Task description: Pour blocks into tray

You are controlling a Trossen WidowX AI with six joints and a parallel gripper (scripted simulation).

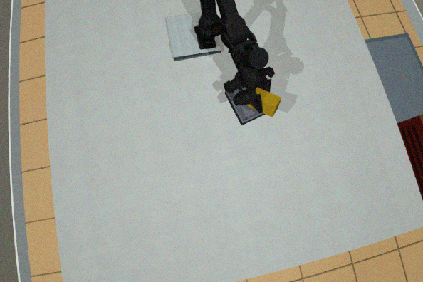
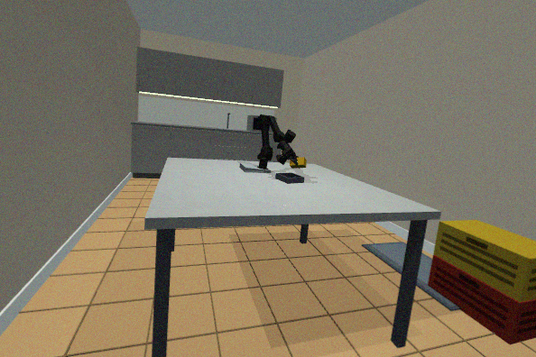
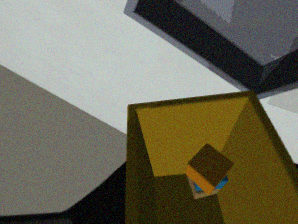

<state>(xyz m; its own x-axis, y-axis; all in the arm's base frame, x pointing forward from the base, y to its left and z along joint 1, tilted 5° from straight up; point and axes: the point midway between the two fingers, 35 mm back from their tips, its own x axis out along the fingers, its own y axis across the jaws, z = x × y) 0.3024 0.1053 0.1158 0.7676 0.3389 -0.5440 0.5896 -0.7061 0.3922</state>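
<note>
The yellow cup is tilted and held in the air beside and partly above the tray's right edge. My gripper is shut on the cup. In the wrist view, a dark-topped orange block lies deep inside the cup, with blue and tan block parts showing beneath it. The shallow dark tray lies on the table below. The wrist view shows only part of the tray, beyond the cup's rim, and no block in that part. The arm hides some of the tray in the top view.
A pale flat plate lies under the arm's base. Off the table, a blue-grey mat lies on the floor at the right, near a yellow crate stacked on a red crate.
</note>
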